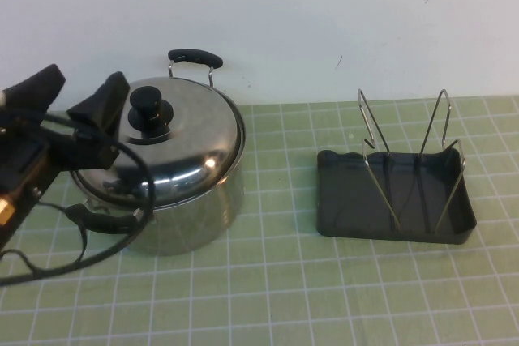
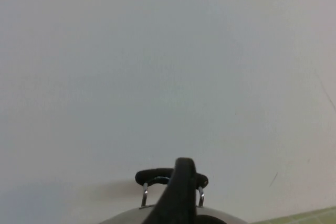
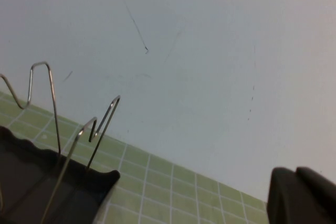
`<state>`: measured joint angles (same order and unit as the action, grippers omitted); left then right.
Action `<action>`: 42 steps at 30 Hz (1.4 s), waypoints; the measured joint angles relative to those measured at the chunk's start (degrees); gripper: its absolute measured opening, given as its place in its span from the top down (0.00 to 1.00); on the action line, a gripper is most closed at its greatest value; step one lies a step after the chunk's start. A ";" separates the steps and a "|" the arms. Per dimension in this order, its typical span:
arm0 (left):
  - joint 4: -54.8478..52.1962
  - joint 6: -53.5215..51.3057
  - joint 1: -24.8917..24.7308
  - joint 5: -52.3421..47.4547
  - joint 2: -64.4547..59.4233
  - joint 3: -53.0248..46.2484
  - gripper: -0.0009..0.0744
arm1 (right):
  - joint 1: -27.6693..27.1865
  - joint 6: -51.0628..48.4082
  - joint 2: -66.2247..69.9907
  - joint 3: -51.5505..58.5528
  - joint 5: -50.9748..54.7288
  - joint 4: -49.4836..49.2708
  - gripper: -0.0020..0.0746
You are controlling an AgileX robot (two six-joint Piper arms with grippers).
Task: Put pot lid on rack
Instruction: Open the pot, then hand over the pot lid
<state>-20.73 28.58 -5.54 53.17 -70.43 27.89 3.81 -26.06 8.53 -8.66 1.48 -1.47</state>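
The left gripper (image 1: 81, 95) hangs wide open, empty, left of centre beside the pot lid (image 1: 158, 151), which sits on the pot (image 1: 195, 208); centre its fingers on the knob (image 1: 148, 108) before closing; the rack (image 1: 395, 192) waits centre-right; the right gripper (image 3: 302, 195) is unreadable.

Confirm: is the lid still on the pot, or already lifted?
On. The pot lid sits flush on the pot; left gripper beside its knob, jaws open. Right gripper near the rack.

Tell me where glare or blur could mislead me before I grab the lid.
High view: bright glare patches on the pot lid; the left gripper, jaws open, stands left of its knob; rack evenly lit. Left wrist view: mostly blank wall, one finger blurred. Right wrist view: right gripper a dark blur at the corner.
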 joint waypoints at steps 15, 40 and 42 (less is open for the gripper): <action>-7.26 -0.53 -3.89 -11.45 -22.04 18.21 0.07 | 0.00 0.73 0.00 0.05 0.00 0.00 0.98; -6.29 -4.03 -4.13 1.50 -20.99 18.70 0.57 | 0.00 2.64 0.00 -0.33 -3.26 -0.13 0.98; -6.36 -3.15 -4.13 4.59 -18.35 18.70 0.57 | 0.00 6.30 0.00 -2.04 -3.46 -0.16 0.98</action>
<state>-27.10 25.43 -9.67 57.76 -88.78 46.59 3.81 -19.76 8.53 -10.70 -1.98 -1.63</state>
